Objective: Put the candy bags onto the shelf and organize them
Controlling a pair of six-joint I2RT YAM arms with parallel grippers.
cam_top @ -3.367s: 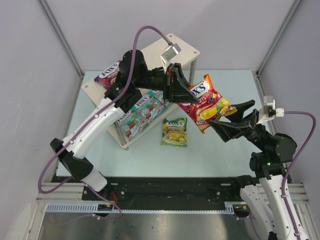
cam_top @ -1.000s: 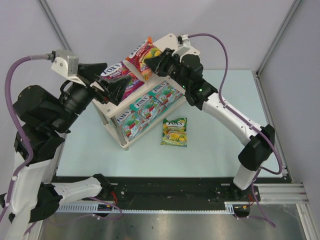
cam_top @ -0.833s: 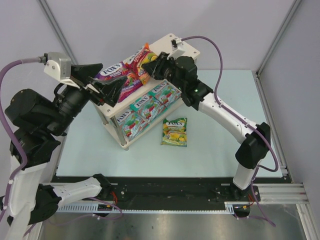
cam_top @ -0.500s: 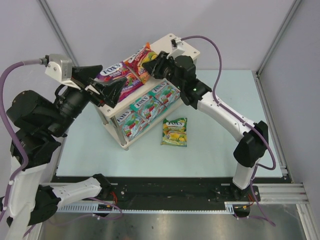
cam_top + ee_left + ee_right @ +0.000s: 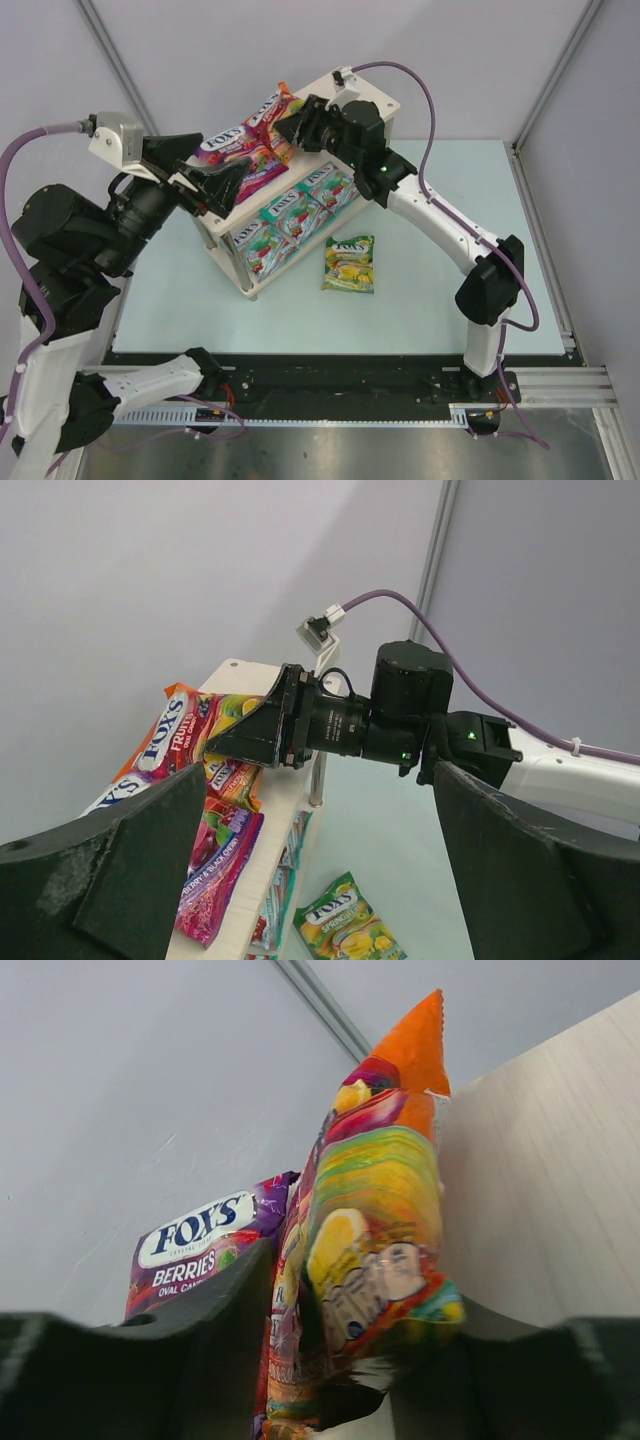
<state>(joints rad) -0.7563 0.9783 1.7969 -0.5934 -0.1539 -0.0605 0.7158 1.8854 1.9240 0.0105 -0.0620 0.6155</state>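
Note:
The shelf point(image 5: 384, 104) stands at the back of the table. On its top board lies a purple candy bag point(image 5: 237, 152) point(image 5: 200, 1235). Beside that one a red-orange candy bag point(image 5: 270, 112) point(image 5: 375, 1210) stands on edge, and my right gripper point(image 5: 289, 125) point(image 5: 365, 1295) is opening around it, a finger on each side. Several teal candy bags point(image 5: 292, 215) fill the lower tier. A green-yellow candy bag point(image 5: 350, 262) point(image 5: 345, 930) lies on the table in front of the shelf. My left gripper point(image 5: 225, 155) point(image 5: 320, 775) hovers wide open above the shelf's left end, holding nothing.
The right arm point(image 5: 440, 215) stretches across the table from its base to the shelf top. Grey walls and slanted frame rails point(image 5: 120, 70) close in behind the shelf. The pale green tabletop point(image 5: 430, 290) runs to the right of the shelf.
The right gripper has carried the red-orange bag left onto the top board, toward the purple bag. The left arm has moved up and aside and is now wide open.

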